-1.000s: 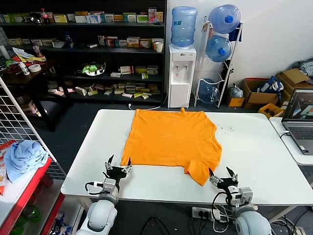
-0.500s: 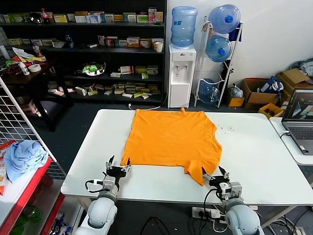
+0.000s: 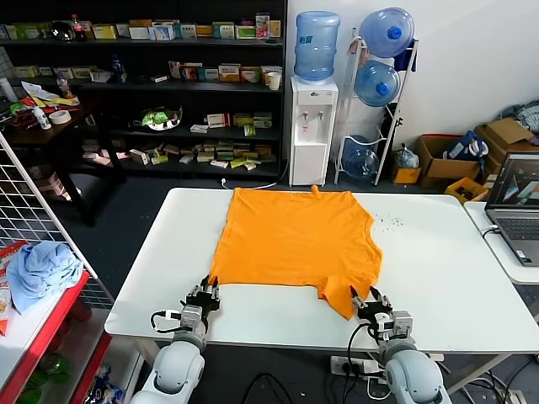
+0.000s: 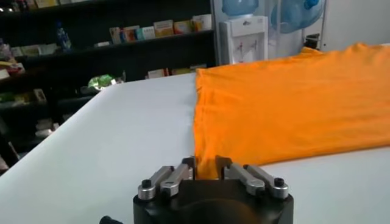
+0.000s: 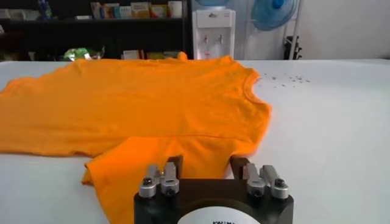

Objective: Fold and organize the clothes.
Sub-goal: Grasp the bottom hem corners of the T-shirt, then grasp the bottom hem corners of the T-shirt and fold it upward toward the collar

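The orange shirt (image 3: 295, 244) lies flat on the white table (image 3: 455, 269). The left gripper (image 3: 204, 293) is closing around the shirt's near left corner. The right gripper (image 3: 370, 300) sits at the near sleeve, fingers partly spread around its edge.

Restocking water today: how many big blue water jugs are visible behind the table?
4: one atop the dispenser, three on the rack: top, middle, bottom. Others may be hidden.

Bright even indoor light, soft shadows, dim shelves (image 3: 143, 84).
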